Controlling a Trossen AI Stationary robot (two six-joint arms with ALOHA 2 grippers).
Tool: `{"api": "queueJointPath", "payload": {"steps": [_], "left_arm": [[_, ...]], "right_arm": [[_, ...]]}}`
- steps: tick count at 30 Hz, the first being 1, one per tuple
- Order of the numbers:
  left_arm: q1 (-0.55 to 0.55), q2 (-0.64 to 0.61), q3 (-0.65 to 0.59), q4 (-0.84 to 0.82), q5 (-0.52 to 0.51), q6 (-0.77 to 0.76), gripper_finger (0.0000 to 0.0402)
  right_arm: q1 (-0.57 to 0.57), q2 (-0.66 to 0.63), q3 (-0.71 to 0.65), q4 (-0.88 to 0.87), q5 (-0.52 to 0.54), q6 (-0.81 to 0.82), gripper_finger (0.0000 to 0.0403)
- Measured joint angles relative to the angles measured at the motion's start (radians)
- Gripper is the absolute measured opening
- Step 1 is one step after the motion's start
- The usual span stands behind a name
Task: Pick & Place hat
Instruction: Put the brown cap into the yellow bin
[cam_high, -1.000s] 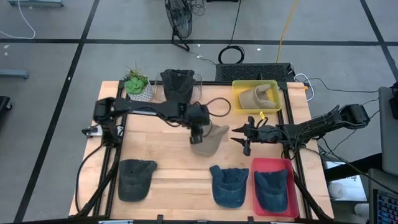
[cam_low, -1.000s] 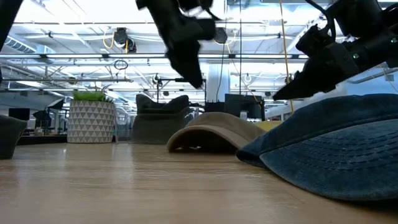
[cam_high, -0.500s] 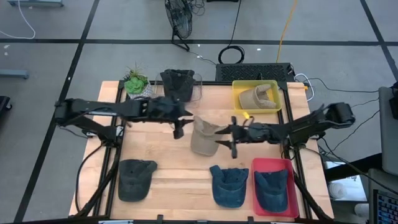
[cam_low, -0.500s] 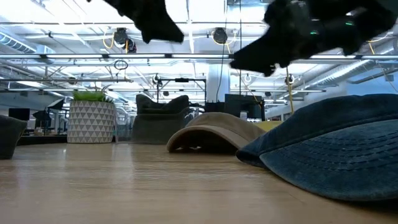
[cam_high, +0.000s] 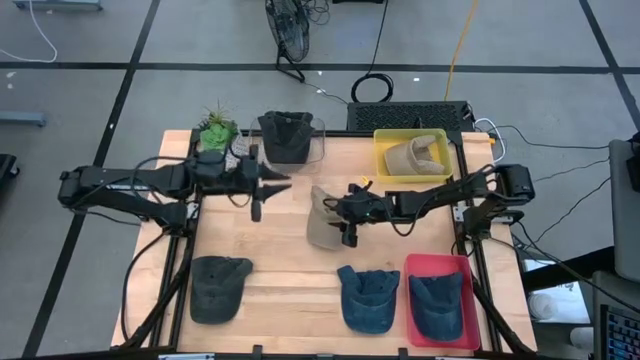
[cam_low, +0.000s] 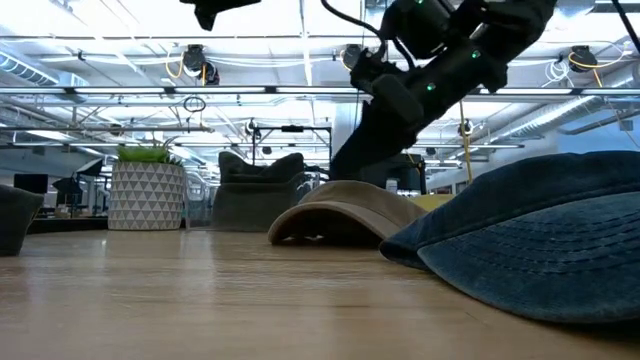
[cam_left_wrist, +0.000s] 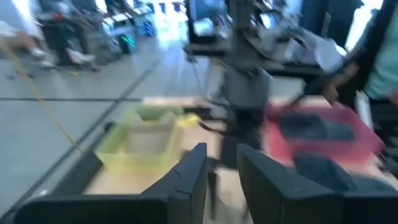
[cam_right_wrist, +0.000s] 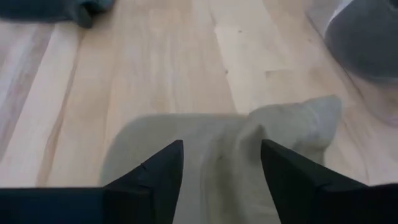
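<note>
From above we see the whole wooden tabletop (cam_high: 280, 290) at once. A tan hat (cam_high: 322, 218) lies near its middle, and we place everything else from it. Toward the far edge stand a yellow bin (cam_high: 385, 160) holding another tan cap (cam_high: 418, 152), a clear bin (cam_high: 318, 150) with a dark cap (cam_high: 285, 135), and a potted plant (cam_high: 220, 134). Toward the near edge lie a grey cap (cam_high: 216, 287) and a blue cap (cam_high: 368, 297), with a red tray (cam_high: 412, 325) holding one more blue cap (cam_high: 436, 303).

The low view gives none of that layout, but it shows the tan hat (cam_low: 345, 211) resting flat with its brim arched just off the wood, and the right arm slanting down behind it.

The right wrist view alone settles the right pincer (cam_high: 349, 220): its two dark fingers (cam_right_wrist: 155, 171) stand wide apart right over the tan cloth (cam_right_wrist: 217, 162), one to each side of a raised fold, and we cannot tell whether they touch it. It grips nothing.

The left pincer (cam_high: 262, 186) hangs off the hat's left side, well apart from it. Its own wrist view shows the fingers (cam_left_wrist: 186, 174) with a narrow gap between them and nothing in it, partly open.
</note>
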Motion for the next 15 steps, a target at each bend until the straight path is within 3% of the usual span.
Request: {"api": "queueJointPath", "payload": {"steps": [6,15], "left_arm": [[-0.048,-0.012,-0.003,-0.009,0.003,0.030,0.0097],[-0.076,-0.038,-0.002,-0.009,0.003,0.067,0.0097]], "right_arm": [[-0.005,0.064,0.000,0.037,-0.001,0.027,0.0204],[-0.027,0.091,-0.001,0.043,0.034,0.056,0.0145]]}}
